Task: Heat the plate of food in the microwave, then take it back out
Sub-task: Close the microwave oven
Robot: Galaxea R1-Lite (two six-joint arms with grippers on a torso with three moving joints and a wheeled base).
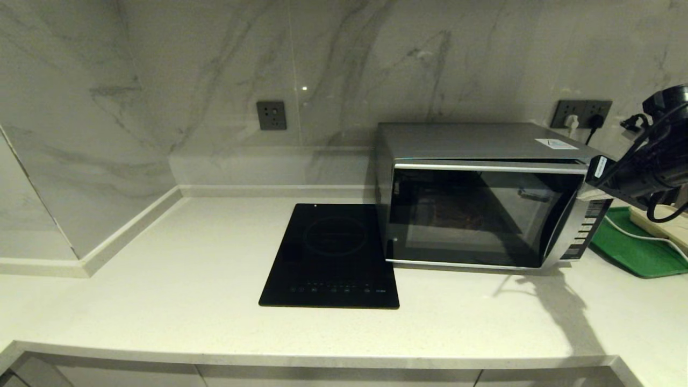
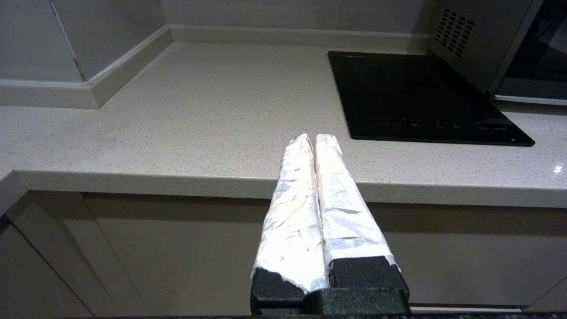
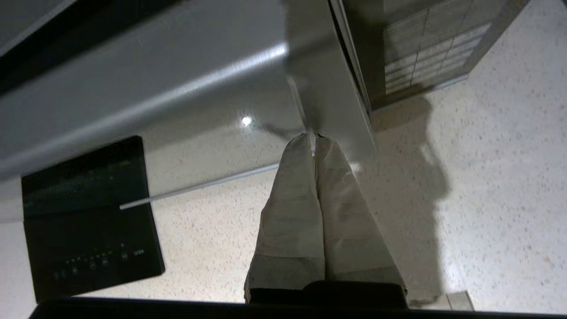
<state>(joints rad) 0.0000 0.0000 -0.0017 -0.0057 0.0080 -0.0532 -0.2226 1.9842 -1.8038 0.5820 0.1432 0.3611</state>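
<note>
The silver-grey microwave (image 1: 484,199) stands on the counter at the right; its side wall also shows in the left wrist view (image 2: 469,40). In the right wrist view a narrow dark gap runs between its dark glass door (image 3: 146,102) and the button panel (image 3: 425,48). My right gripper (image 3: 313,136) is shut, with its tips against the door's silver handle strip (image 3: 332,102) near the upper right corner. My right arm (image 1: 645,161) reaches in from the right. My left gripper (image 2: 314,138) is shut and empty, held higher than the counter. The plate of food is out of view.
A flat black induction cooktop (image 1: 333,258) lies just left of the microwave. A green tray (image 1: 634,252) and a beige tray (image 1: 666,226) with a white cable sit to the microwave's right. Marble walls close off the back and the left.
</note>
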